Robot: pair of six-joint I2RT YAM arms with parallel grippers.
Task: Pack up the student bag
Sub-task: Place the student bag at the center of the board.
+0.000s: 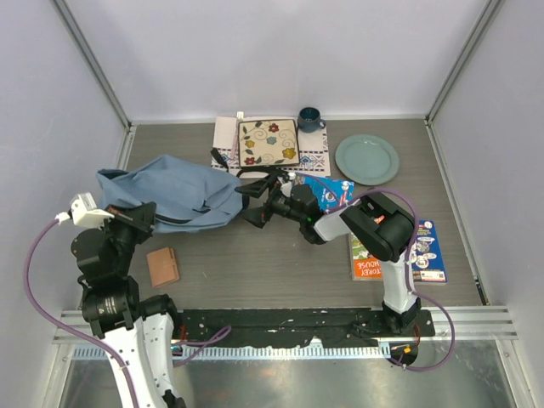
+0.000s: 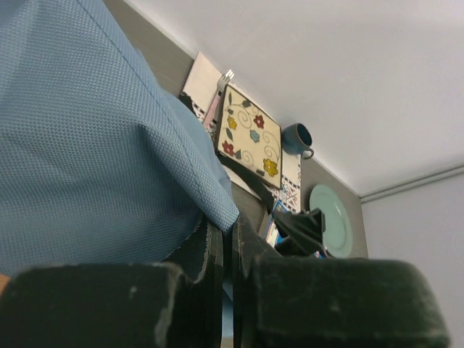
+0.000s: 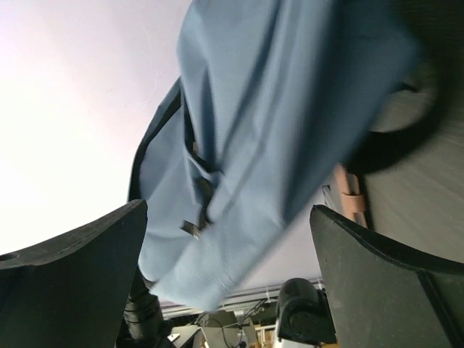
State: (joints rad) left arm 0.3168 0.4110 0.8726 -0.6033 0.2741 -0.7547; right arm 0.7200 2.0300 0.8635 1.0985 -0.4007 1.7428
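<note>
Nearest, just in front of the large soft light-blue fabric backpack (image 1: 170, 191), a small reddish-brown flat case (image 1: 163, 266) lies on the grey worktop (image 1: 280, 272). The backpack hangs between the two end effectors. The left end effector (image 2: 228, 230) pinches its left edge, fingers nearly together on the cloth. The right end effector (image 3: 228, 217) stands spread wide at its right end. Right of the backpack lie colourful books (image 1: 425, 251). Beyond it are a flowered square plate (image 1: 269, 142), a dark blue mug (image 1: 309, 119) and a pale green round plate (image 1: 366, 159).

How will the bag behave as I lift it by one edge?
Probably floppy: the bag hangs creased, so it should sag and fold from the left pincer, not hold shape. Likely light for its size, as it looks flat and mostly empty.
</note>
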